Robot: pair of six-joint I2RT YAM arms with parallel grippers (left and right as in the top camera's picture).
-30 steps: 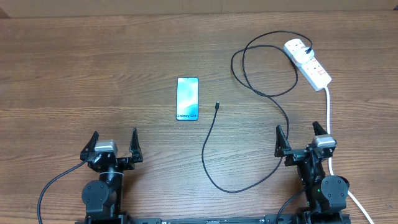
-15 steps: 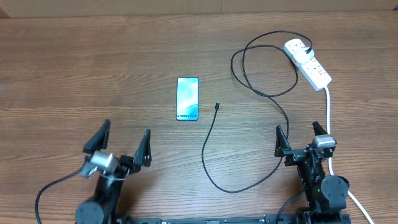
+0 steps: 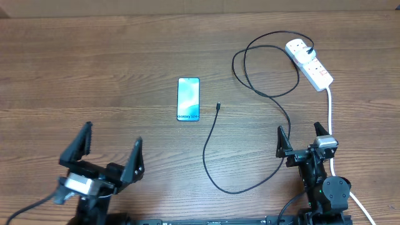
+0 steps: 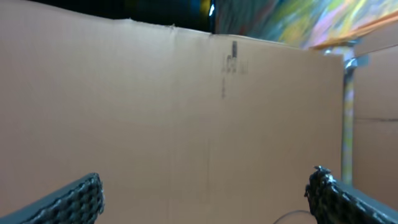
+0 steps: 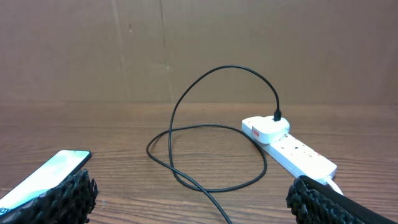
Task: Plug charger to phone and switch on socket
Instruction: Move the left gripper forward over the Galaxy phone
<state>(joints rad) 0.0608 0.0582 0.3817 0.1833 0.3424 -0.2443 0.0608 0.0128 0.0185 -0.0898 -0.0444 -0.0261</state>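
Observation:
The phone [image 3: 189, 99] lies flat mid-table with its light-blue screen up; it also shows at the left edge of the right wrist view [image 5: 46, 174]. The charger's thin black cable [image 3: 206, 150] loops across the table, and its small connector [image 3: 218, 107] lies just right of the phone. Its white plug [image 3: 299, 47] sits in the white socket [image 3: 312, 65] at the back right, where plug [image 5: 266, 129] and socket [image 5: 301, 158] also show in the right wrist view. My left gripper [image 3: 112, 134] is open near the front left, tilted up and holding nothing. My right gripper [image 3: 299, 128] is open at the front right, also holding nothing.
A cardboard wall [image 4: 186, 93] closes the back of the table and fills the left wrist view. The socket's thick white lead [image 3: 330, 112] runs down the right side past my right arm. The wooden tabletop [image 3: 94, 62] stretches between the arms.
My left arm has risen and tipped upward, its fingers still spread. The right arm, phone, cable and socket have not moved.

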